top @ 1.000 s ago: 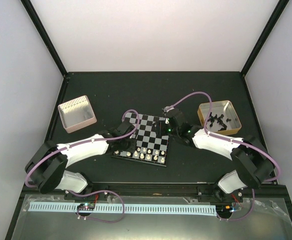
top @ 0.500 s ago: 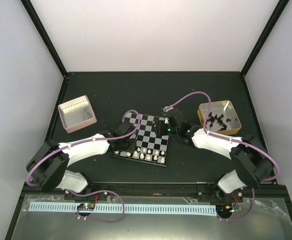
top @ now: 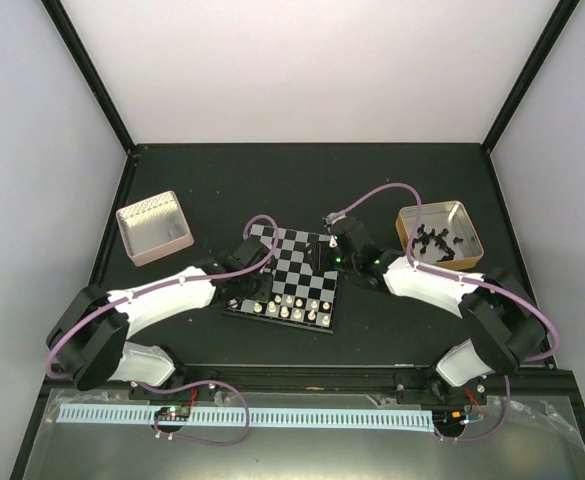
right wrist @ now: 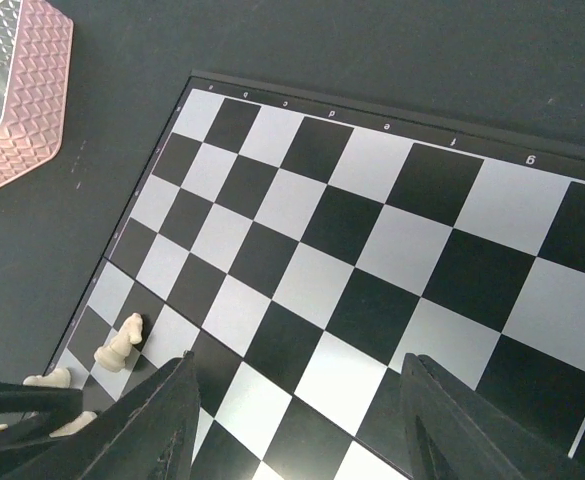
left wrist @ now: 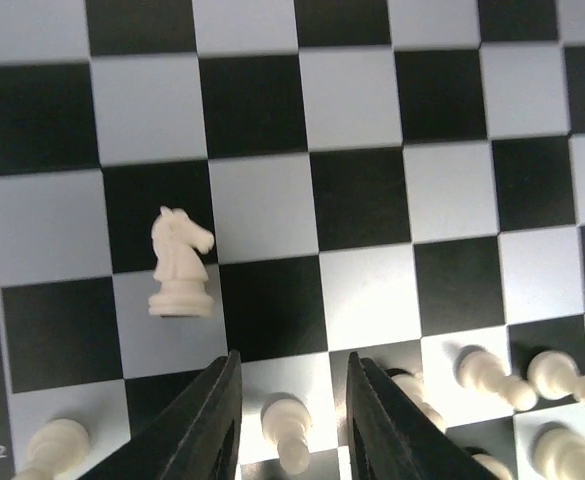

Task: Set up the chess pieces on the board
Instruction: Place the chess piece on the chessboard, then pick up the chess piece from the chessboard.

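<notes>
Board point(top: 294, 262) lying mid-desk point(top: 222, 190), white chess pieces point(top: 292, 306) standing in rows along its near edge. Left jaws low over that row, a little apart, one pawn point(left wrist: 287, 432) between them with a gap on each side. Knight point(left wrist: 180, 262) on its side and alone just ahead. Right jaws wide apart over bare squares, holding nothing. Pink tin point(top: 154, 227) off to the left, tan tin point(top: 440, 215) with black pieces point(top: 437, 240) to the right.
</notes>
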Controlling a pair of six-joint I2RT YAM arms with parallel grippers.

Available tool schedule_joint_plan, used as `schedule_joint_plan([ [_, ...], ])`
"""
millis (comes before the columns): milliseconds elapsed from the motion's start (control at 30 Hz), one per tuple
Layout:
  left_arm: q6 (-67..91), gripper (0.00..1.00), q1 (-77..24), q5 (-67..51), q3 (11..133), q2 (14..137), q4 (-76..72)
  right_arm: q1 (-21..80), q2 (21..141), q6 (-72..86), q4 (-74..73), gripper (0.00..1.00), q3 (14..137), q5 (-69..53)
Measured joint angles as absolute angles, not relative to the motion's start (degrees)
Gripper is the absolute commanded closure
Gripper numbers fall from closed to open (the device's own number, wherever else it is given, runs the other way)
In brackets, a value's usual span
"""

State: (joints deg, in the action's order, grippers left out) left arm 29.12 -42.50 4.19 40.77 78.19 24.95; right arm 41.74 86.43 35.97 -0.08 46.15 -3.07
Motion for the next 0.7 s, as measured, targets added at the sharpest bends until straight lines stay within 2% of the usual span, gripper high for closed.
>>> schedule_joint_plan([
  [133, 29.19, 0.54, -42.50, 6.24, 42.35, 76.18, 25.67, 41.74, 86.43, 35.97, -0.08, 0.45, 46.15, -3.18],
  [233, 29.21, 0.52, -42.41, 8.21, 43.55, 75.33, 26.13, 41.74, 86.43, 35.97, -0.08, 0.45, 46.15, -3.25],
  [367, 29.54, 0.52, -41.34, 9.65, 44.56, 75.96, 26.65, 41.74, 86.48, 35.99, -0.08, 0.45, 46.15, -3.64],
  [567, 29.78, 0.62, -39.90, 10.52, 45.01, 80.18, 27.05, 41.74, 86.48, 36.12, -0.08, 0.47, 46.15, -3.92],
  [700, 29.74, 0.64, -38.98, 10.44, 45.01, 82.13, 27.18, 41.74, 86.48, 36.21, -0.08, 0.49, 46.15, -4.51],
])
